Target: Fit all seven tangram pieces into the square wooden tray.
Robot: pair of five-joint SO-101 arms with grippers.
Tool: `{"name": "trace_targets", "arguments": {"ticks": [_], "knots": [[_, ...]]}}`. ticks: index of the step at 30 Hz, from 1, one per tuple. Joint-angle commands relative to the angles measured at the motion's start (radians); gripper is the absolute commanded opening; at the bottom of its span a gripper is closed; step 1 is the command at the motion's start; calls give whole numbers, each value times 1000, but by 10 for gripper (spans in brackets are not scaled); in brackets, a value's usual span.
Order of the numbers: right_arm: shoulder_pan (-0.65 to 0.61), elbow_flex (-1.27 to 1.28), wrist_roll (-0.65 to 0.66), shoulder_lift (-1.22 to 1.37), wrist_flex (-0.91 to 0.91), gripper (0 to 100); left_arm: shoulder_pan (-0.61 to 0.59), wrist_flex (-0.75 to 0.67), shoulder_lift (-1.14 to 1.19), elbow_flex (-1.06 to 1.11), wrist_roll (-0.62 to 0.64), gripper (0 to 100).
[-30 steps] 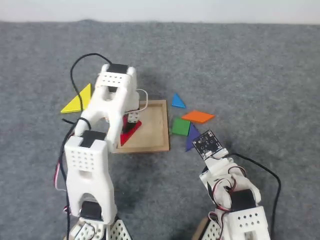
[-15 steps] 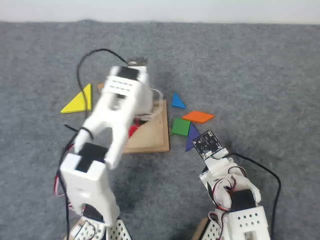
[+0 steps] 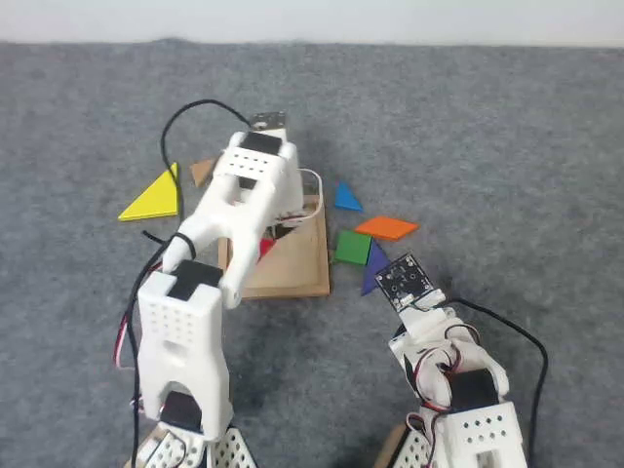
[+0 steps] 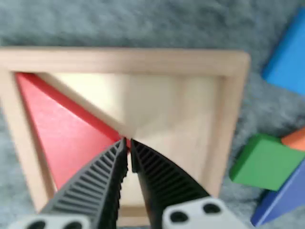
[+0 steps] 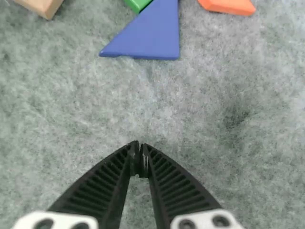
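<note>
1. The left gripper (image 4: 127,142), jaws closed together, hangs over the wooden tray (image 4: 124,61)
2. A red triangle (image 4: 62,138) lies inside, along one wall
3. A green square (image 4: 259,161) sits just outside the tray, beside a dark blue piece (image 4: 281,202)

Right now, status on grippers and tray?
Left gripper shut, empty, over the tray. Right gripper shut, empty, over carpet. Red triangle in tray; green square, yellow triangle outside.

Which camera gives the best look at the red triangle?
The left wrist view: the red triangle lies flat in the tray, mostly unobstructed. The high view catches just a sliver of it beside the left arm.
</note>
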Motion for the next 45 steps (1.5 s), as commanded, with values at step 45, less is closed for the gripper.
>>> {"name": "trace_targets", "arguments": {"ticks": [45], "knots": [[10, 3, -5, 7, 2, 6, -525, -164, 8, -298, -1109, 90]]}}
